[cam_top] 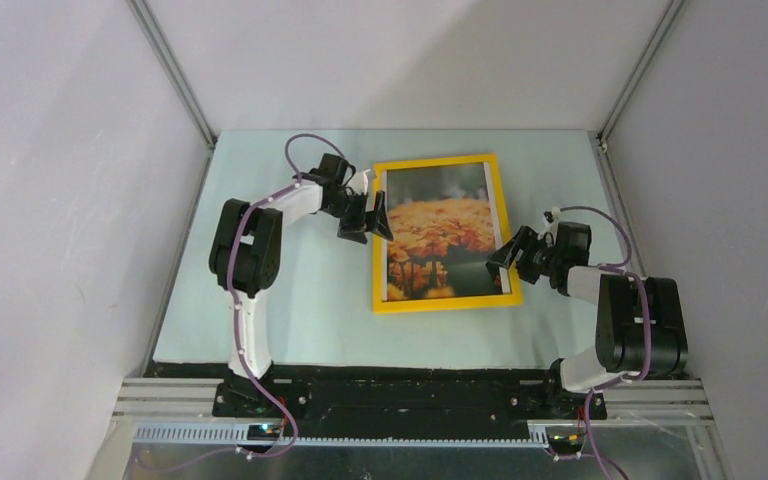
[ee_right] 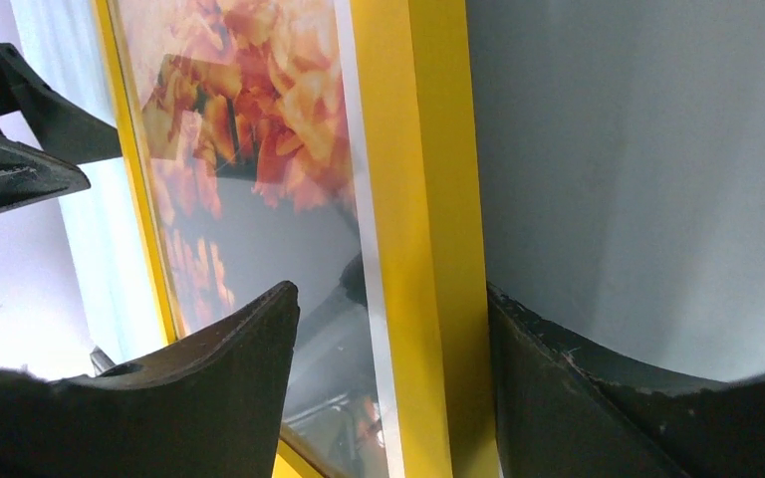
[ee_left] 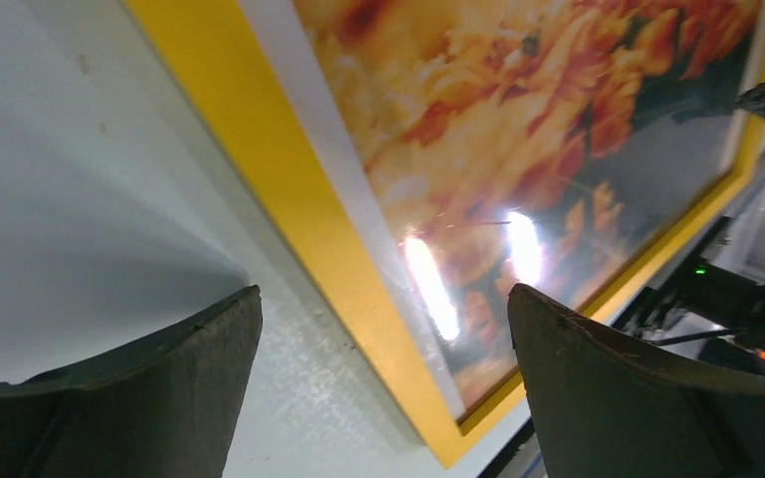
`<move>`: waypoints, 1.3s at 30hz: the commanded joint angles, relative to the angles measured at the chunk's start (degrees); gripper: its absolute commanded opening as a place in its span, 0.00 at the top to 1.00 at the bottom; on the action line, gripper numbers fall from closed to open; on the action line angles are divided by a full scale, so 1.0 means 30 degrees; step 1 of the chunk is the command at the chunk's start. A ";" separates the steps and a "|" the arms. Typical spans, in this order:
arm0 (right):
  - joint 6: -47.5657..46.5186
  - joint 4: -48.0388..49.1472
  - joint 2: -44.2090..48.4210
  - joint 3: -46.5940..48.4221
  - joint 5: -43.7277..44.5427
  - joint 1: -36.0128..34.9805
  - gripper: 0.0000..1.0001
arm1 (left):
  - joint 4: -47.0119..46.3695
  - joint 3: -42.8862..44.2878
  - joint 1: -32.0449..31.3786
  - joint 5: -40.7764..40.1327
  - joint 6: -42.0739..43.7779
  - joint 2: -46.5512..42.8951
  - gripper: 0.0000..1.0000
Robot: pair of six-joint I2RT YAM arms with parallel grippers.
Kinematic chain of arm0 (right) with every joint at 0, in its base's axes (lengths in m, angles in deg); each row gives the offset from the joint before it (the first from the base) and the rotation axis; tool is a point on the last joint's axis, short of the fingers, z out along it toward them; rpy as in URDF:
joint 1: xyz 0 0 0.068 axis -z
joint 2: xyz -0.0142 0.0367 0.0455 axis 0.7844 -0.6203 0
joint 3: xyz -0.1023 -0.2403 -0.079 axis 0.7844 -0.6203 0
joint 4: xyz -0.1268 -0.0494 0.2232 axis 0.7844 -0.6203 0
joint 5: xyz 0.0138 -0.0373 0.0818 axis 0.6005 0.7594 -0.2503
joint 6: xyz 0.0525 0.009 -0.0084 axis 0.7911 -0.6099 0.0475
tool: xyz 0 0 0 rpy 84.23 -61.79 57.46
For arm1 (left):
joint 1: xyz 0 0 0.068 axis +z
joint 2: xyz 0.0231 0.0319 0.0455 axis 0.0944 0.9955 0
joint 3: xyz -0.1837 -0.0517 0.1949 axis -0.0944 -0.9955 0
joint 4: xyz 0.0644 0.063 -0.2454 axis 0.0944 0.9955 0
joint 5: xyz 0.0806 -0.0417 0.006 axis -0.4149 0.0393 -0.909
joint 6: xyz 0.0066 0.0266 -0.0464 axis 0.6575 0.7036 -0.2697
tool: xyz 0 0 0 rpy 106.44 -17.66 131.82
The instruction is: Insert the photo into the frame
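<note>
The photo [cam_top: 438, 235] lies inside the frame [cam_top: 447, 303] on the worktop [cam_top: 290, 300]. Left fingers [ee_left: 159, 398] (wide apart) straddle its left rail; right fingers [ee_right: 189, 398], also apart, straddle the right.

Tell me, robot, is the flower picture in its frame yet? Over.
Left gripper and right gripper open, straddling frame sides. Photo lies inside frame. Nothing blocking.

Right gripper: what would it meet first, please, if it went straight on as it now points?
Probably the right rail of the frame: the open right gripper straddles it, between the photo and the table. Depth is unclear.
</note>
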 commanded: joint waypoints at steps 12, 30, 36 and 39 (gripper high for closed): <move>-0.0370 -0.0103 -0.1292 0.1387 0.0178 -0.0603 0.24 | -0.1220 -0.1020 0.0110 0.0394 -0.0991 -0.0444 0.00; -0.1063 -0.2293 0.0935 0.1390 0.2045 -0.1172 0.15 | -0.1209 -0.2335 0.1494 -0.1476 -0.0690 -0.2023 0.00; -0.1282 -0.2686 0.1532 0.1390 0.2367 -0.0939 0.15 | -0.1207 -0.2385 0.1487 -0.1416 -0.0570 -0.2059 0.00; -0.1528 -0.2925 0.2035 0.1386 0.2681 -0.0772 0.15 | -0.1214 -0.2423 0.1515 -0.1594 -0.0405 -0.2161 0.00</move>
